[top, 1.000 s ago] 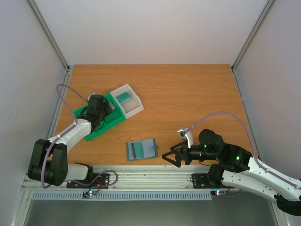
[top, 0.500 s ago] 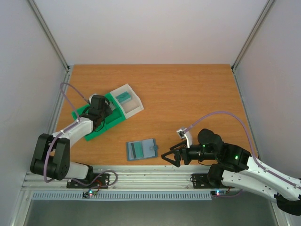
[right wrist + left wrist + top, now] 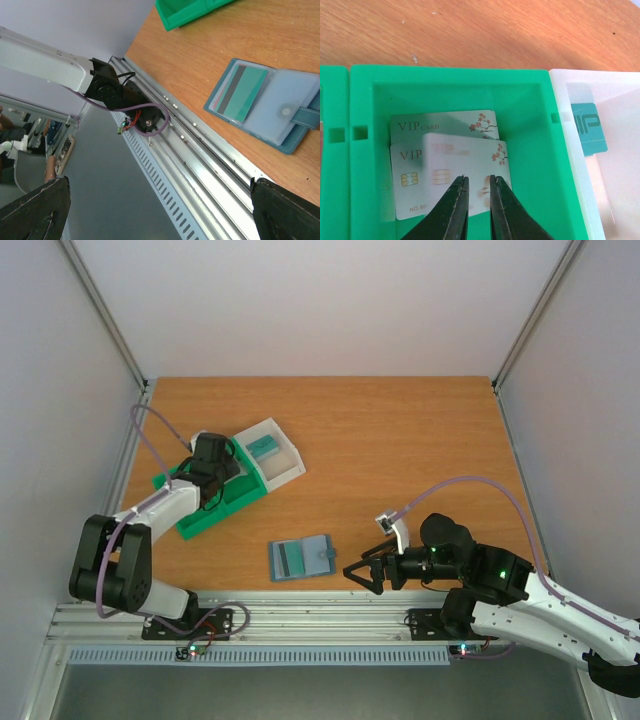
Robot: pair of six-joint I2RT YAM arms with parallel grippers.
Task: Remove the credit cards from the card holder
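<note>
The slate-blue card holder [image 3: 300, 558] lies open near the table's front edge; in the right wrist view [image 3: 280, 112] it shows a teal card [image 3: 245, 92] in its left pocket. Three whitish credit cards lie in a green tray compartment: a blurred top one [image 3: 462, 152] over two VIP cards [image 3: 445, 125]. My left gripper [image 3: 205, 475] hovers over them [image 3: 477, 176], jaws a narrow gap apart, holding nothing. My right gripper [image 3: 352, 575] is wide open and empty, right of the card holder at the table's front edge [image 3: 160, 205].
The green tray [image 3: 200, 510] has a white plastic part [image 3: 275, 455] holding another teal card [image 3: 587, 127]. A metal rail [image 3: 320, 615] runs along the front edge. Walls enclose the table on three sides.
My left gripper has moved slightly farther back over the green tray. The right arm and the card holder have stayed nearly still.
</note>
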